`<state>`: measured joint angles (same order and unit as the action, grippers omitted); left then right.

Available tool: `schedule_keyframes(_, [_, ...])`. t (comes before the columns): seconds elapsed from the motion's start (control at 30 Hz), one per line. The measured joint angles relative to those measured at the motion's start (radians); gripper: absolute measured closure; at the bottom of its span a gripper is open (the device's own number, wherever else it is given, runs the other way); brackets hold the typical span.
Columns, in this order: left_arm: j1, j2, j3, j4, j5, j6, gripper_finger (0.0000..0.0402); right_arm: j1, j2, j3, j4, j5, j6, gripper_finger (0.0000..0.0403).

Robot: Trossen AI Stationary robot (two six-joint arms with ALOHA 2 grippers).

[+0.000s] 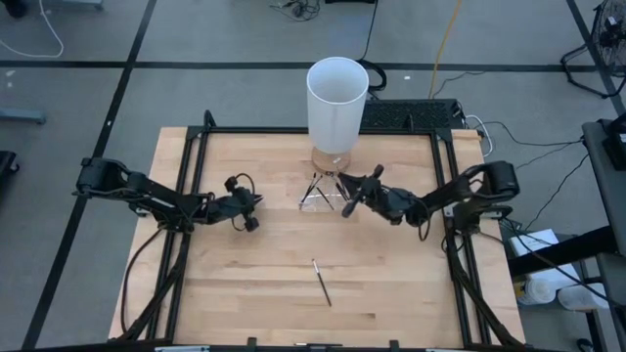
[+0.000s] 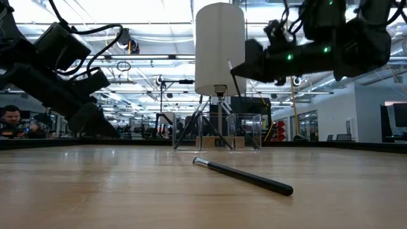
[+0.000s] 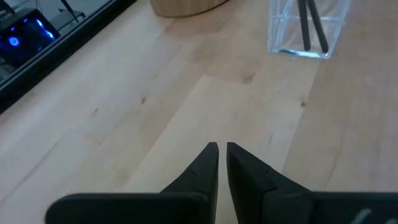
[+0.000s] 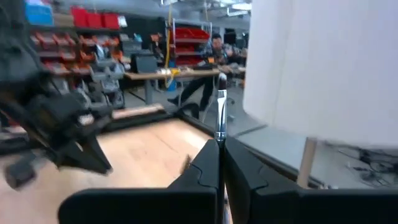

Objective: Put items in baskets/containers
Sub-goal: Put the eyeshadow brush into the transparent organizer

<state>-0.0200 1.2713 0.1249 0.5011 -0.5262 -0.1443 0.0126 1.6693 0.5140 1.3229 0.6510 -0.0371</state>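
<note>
Your right gripper (image 1: 344, 190) hangs above the bench (image 1: 245, 284), just beside the clear container (image 1: 321, 195) on its right-arm side. Its fingers are closed on one dark stick (image 4: 219, 112), which stands upright between the fingertips with its pale tip uppermost; the low view shows that stick (image 2: 233, 75) raised well clear of the bench top, above the container (image 2: 216, 132).

Your left gripper (image 1: 250, 203) waits over the bench on the other side of the container, apart from it. Its fingers (image 3: 205, 165) are drawn together with only a thin slit between them and nothing held.

The container sits at the foot of the tall white cylinder (image 1: 336, 103), which rests on a wooden base (image 3: 183, 6). Several dark sticks (image 3: 311, 25) already lean inside the container, crossing one another.

One more stick (image 1: 322, 282) lies flat on the bench, well apart from the container, toward the near edge. In the low view it lies with its pale tip (image 2: 201, 162) pointing to the left arm's side.

A person (image 2: 10, 121) is visible in the room beyond the bench.
</note>
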Motion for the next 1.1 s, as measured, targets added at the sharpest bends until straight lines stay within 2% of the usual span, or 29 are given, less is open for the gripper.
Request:
schedule_keyframes(0.2, [0.0, 0.0, 0.0, 0.024, 0.0, 0.005, 0.036, -0.012, 0.077, 0.0, 0.011, 0.0, 0.051, 0.0403])
schedule_keyframes(0.63, [0.0, 0.0, 0.0, 0.026, 0.0, 0.019, 0.036, -0.011, 0.16, 0.0, 0.009, 0.002, 0.147, 0.0403])
schedule_keyframes(0.93, [0.0, 0.0, 0.0, 0.025, 0.0, 0.018, 0.036, -0.011, 0.164, 0.0, -0.018, 0.002, 0.159, 0.0403])
schedule_keyframes(1.1, [0.0, 0.0, 0.0, 0.024, 0.0, 0.011, 0.036, -0.011, 0.164, 0.0, -0.066, -0.004, 0.236, 0.0401])
